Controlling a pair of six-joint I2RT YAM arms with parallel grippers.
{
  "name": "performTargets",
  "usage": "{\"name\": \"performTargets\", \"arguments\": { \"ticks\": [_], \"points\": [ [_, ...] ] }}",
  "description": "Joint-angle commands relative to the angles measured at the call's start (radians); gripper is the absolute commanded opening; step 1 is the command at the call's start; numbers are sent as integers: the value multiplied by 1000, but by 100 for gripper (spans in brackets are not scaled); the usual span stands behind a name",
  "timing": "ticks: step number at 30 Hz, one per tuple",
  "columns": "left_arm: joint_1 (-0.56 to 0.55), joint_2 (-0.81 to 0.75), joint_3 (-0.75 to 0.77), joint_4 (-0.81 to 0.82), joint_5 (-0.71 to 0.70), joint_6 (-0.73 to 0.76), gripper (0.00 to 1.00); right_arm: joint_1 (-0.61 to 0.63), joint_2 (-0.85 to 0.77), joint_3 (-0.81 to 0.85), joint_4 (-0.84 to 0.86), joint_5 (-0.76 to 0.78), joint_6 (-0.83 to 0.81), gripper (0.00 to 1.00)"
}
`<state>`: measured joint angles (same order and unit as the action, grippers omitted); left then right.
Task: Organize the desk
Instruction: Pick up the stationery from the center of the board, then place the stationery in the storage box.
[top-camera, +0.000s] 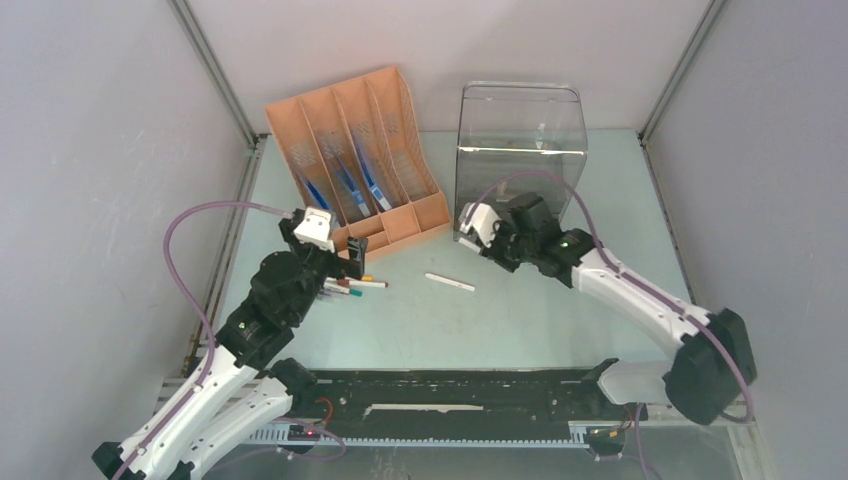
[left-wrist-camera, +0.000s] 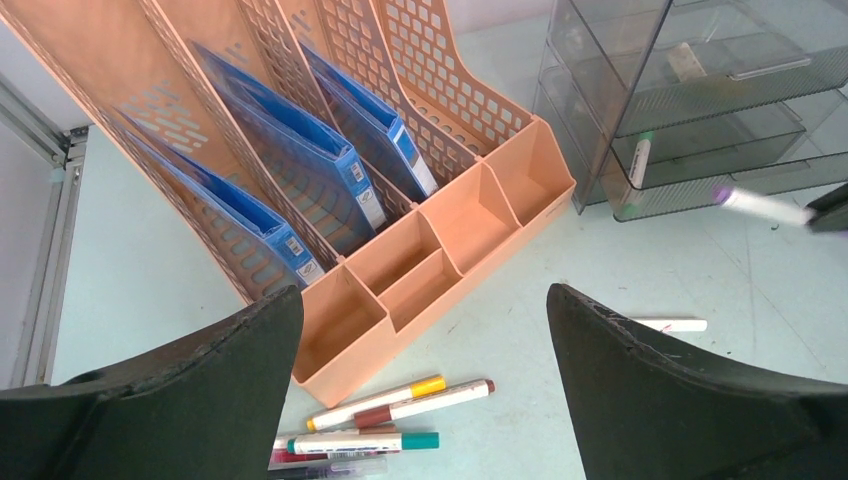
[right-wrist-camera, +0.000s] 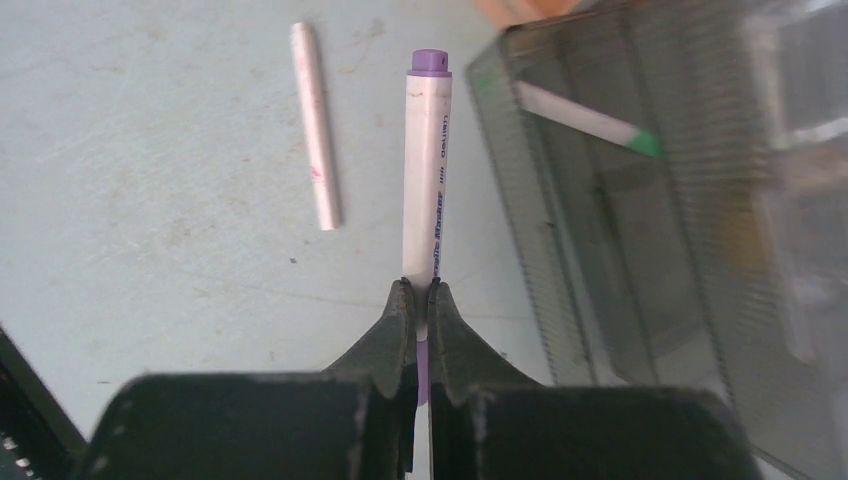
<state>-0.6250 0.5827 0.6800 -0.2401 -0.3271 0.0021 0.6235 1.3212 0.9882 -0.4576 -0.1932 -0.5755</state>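
Note:
The pale mint-green desk (top-camera: 540, 310) holds a cluster of markers (top-camera: 355, 287) in front of the orange file organizer (top-camera: 400, 225). My left gripper (left-wrist-camera: 425, 300) hangs wide open high above the desk, with nothing between its fingers. My right gripper (right-wrist-camera: 420, 290) is shut on a white marker with a purple cap (right-wrist-camera: 425, 170), held above the desk beside the clear drawer unit (right-wrist-camera: 640, 220). In the top view that gripper (top-camera: 492, 250) sits at the front left corner of the drawer unit (top-camera: 520, 150). A thin white stick (top-camera: 449, 282) lies on the desk between the arms.
Blue folders (left-wrist-camera: 290, 150) stand in the organizer's slots, and its small front compartments (left-wrist-camera: 430, 245) hold nothing. A green-capped marker (left-wrist-camera: 640, 160) lies inside one clear drawer. A black rail strip (top-camera: 450, 395) runs along the near edge. Grey walls close in the left, right and back.

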Motion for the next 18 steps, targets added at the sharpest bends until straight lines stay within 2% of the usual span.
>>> {"name": "performTargets", "arguments": {
  "ticks": [1,11,18],
  "points": [
    [7,11,6,28,13,28,100,-60,-103,-32,74,77,-37,0],
    [7,32,3,31,14,28,100,-128,-135,-144,340,402,-94,0],
    [7,35,1,33,15,28,100,-129,-63,-177,448,504,-122,0]
  ]
}}
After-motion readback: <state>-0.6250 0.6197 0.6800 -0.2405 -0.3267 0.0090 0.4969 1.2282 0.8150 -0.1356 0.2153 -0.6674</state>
